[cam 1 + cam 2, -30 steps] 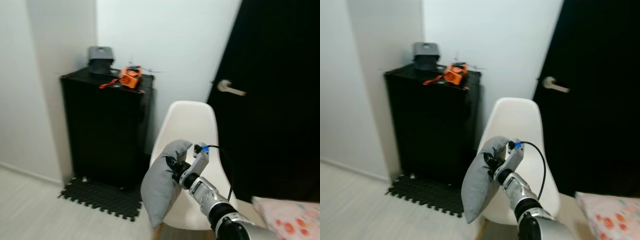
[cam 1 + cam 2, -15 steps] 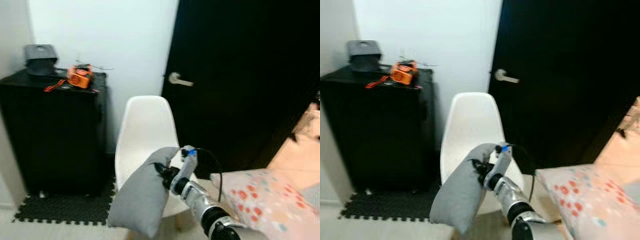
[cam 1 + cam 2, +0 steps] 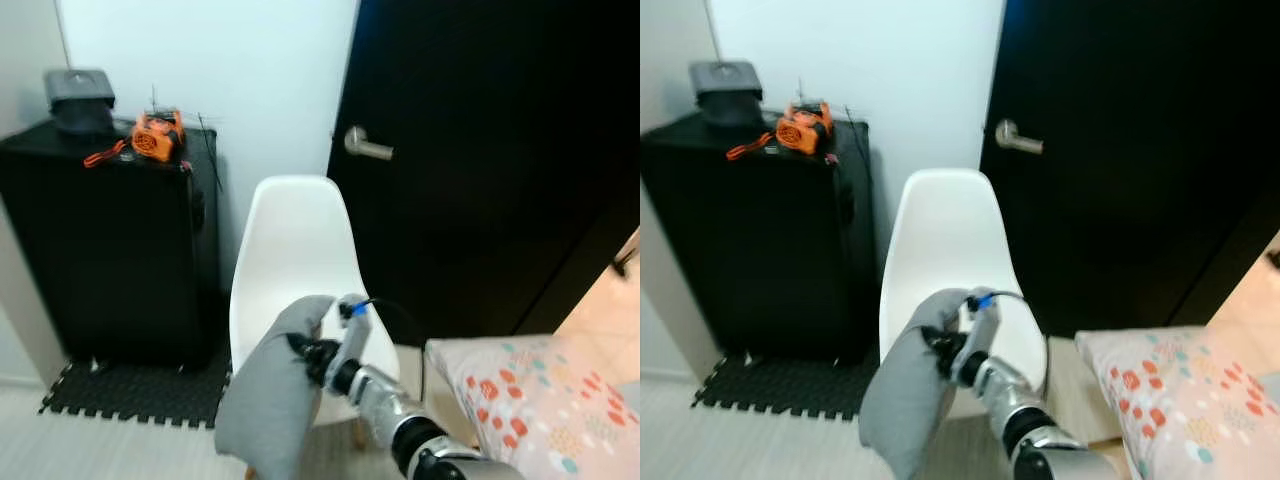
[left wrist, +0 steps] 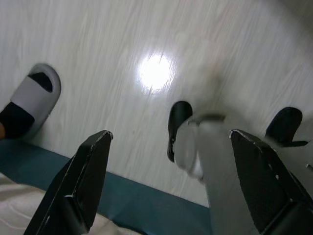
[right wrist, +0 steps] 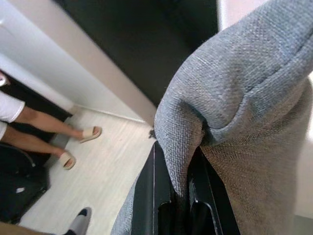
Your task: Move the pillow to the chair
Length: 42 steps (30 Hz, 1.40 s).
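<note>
A grey pillow (image 3: pixel 272 400) hangs in front of the white shell chair (image 3: pixel 295 250), pinched near its upper corner by my right gripper (image 3: pixel 308 353), which is shut on it. In the right wrist view the grey pillow (image 5: pixel 244 122) bunches between the black fingers (image 5: pixel 146 196). The pillow hangs over the chair seat's front left edge, its lower end below seat level. My left gripper (image 4: pixel 168 166) hangs open above pale wood floor, with nothing between its fingers.
A black cabinet (image 3: pixel 110 250) with an orange device (image 3: pixel 152 138) stands left of the chair, on a black foam mat (image 3: pixel 130 392). A black door (image 3: pixel 480 170) is behind. A floral cushion (image 3: pixel 530 400) lies at right. A person's legs (image 5: pixel 39 132) stand nearby; a slipper (image 4: pixel 29 100) is worn on a foot.
The camera has swung right and closer, so the chair now sits mid-view. My right gripper with the pillow stays in front of the chair, held slightly lower and further left.
</note>
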### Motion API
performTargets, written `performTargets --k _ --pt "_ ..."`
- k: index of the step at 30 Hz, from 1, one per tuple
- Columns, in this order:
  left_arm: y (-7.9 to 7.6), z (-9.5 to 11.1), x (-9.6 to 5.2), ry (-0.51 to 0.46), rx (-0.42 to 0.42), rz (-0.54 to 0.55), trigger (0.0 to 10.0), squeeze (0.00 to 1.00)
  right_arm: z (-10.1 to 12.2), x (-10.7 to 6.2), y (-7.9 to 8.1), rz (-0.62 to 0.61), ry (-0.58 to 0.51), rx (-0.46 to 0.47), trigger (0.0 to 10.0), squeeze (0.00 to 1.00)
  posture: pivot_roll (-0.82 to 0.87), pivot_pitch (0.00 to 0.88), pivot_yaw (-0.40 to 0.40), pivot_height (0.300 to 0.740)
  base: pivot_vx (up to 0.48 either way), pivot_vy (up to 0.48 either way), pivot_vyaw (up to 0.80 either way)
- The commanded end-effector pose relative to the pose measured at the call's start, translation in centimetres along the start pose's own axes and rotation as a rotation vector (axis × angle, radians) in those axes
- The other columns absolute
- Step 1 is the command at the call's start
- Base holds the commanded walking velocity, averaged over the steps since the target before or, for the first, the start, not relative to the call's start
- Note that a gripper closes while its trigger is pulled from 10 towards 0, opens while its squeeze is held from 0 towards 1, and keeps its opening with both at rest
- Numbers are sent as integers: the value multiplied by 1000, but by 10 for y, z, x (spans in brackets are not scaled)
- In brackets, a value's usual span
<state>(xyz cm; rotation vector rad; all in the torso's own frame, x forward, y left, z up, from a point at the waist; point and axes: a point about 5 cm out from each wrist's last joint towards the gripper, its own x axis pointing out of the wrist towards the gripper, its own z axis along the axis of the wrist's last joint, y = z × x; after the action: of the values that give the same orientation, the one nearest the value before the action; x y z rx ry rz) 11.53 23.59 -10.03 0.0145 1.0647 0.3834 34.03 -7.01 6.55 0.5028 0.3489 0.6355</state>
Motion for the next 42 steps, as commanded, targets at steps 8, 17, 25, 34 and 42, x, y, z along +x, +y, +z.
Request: performTargets --k 8,17,25,34,42 --pt "2 -3 0 3 18 -5 10000 0 7 7 13 77 -47 -64 10000 0 115 0 -108 731 32 0 0" --pt "-1 0 0 -4 21 -9 10000 0 11 10 20 142 -59 -76 10000 0 117 0 -110 731 280 0 0" --pt "-2 -3 -1 3 32 -14 10000 0 18 12 24 167 -88 -101 10000 0 116 0 -110 731 311 0 0" --pt "-3 -3 -1 4 44 -22 10000 0 16 12 26 198 -87 -100 10000 0 117 0 -103 731 348 0 0" --pt "-3 2 0 -11 47 -21 10000 0 16 13 29 209 -80 -129 10000 0 113 0 -100 731 367 0 0"
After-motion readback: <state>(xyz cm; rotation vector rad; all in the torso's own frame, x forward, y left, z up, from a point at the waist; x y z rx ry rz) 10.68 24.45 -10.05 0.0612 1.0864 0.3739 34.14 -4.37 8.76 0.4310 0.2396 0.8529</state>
